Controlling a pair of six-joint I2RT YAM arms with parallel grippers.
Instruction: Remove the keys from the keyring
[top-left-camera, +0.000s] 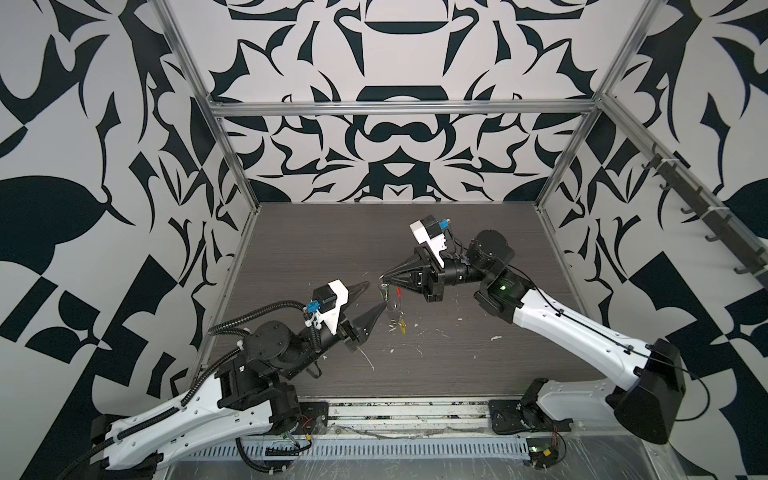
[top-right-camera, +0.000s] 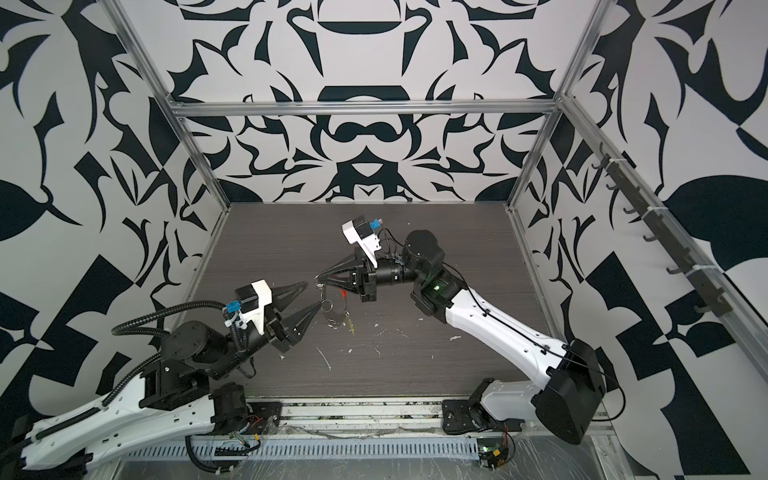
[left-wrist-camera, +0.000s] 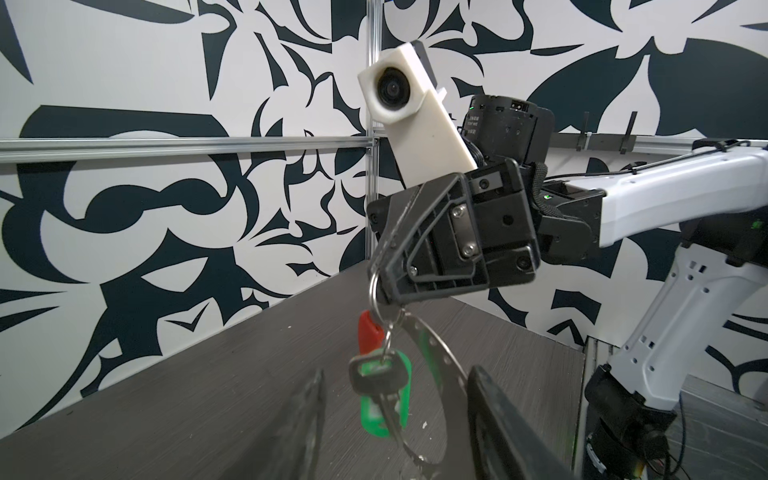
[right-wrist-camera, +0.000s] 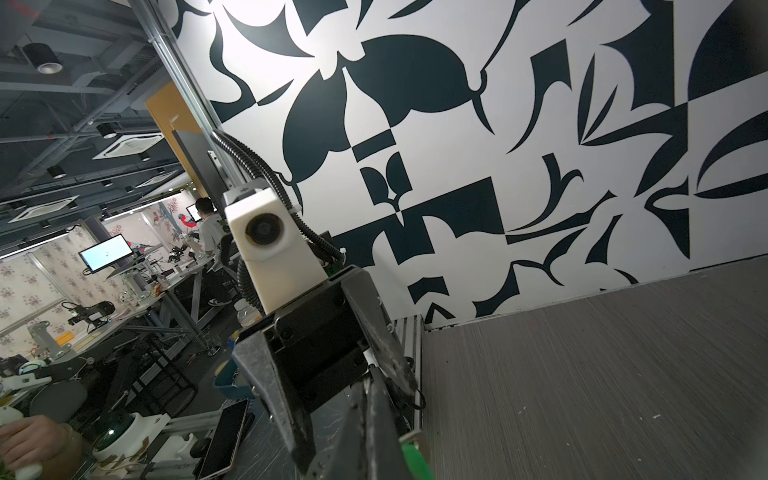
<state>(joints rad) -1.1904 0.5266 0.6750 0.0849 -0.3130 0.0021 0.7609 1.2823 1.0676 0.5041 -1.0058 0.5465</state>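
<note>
- Starting nearest you, the dark wood-grain worktop is strewn with white flecks.
- Your left hand stands wide, gripping nothing.
- Just beyond it, the keyring hangs over the worktop's middle, green key and yellow key strung on it.
- Your right hand is pinched onto the keyring's top, beside its red sleeve.
- Black-and-white patterned walls in aluminium framing close the far side.

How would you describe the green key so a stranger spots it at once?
Above the dark table, the right pincer is shut on the keyring, which hangs from its tip. The green key dangles just below the red sleeve in the left wrist view; green plastic sets it apart from the bare metal around it.
</note>
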